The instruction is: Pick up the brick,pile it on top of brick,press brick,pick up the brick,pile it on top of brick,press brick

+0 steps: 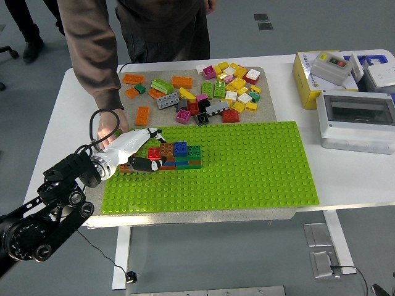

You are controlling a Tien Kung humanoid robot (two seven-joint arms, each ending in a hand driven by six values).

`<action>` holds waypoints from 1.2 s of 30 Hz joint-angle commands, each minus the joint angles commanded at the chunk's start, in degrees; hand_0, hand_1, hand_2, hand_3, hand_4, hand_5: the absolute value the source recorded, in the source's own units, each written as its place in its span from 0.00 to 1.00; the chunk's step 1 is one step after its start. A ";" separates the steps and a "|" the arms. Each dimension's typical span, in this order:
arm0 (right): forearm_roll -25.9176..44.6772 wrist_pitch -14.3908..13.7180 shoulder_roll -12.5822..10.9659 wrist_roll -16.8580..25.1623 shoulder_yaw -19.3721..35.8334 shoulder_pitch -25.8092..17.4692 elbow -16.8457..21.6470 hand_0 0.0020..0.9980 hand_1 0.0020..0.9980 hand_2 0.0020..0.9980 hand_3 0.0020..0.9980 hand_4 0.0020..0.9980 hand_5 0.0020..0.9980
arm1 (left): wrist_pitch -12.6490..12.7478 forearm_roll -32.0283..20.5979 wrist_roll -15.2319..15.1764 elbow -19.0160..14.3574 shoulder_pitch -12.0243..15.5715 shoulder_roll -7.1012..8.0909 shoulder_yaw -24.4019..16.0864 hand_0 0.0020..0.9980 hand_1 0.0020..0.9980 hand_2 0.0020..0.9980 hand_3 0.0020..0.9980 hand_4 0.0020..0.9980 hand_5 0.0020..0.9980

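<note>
A low stack of bricks (pixel 179 155) sits on the green baseplate (pixel 247 166): red (pixel 153 152), brown (pixel 165 148), blue (pixel 180 148) and green (pixel 194 150) on top of a darker row. My left hand (pixel 150 148) rests at the stack's left end. Its fingers (pixel 154 132) are spread behind the red brick, and the black thumb lies in front of it, gripping nothing. A person's hand (pixel 110 131) reaches down just behind my wrist at the plate's left corner. What that hand holds is hidden.
Several loose bricks (pixel 216 92) are scattered on the grey mat beyond the plate, including an orange one (pixel 142 115). A yellow box (pixel 321 77) and a grey enclosure (pixel 357 120) stand at the right. A cable (pixel 99 117) loops above my wrist.
</note>
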 joint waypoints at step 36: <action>0.97 -0.70 0.02 0.72 -0.83 0.03 0.00 0.73 0.70 0.73 0.79 0.63 1.00 | 0.82 -0.42 -0.82 1.29 -0.38 -0.38 -0.03 1.00 0.96 0.95 0.67 0.60 0.22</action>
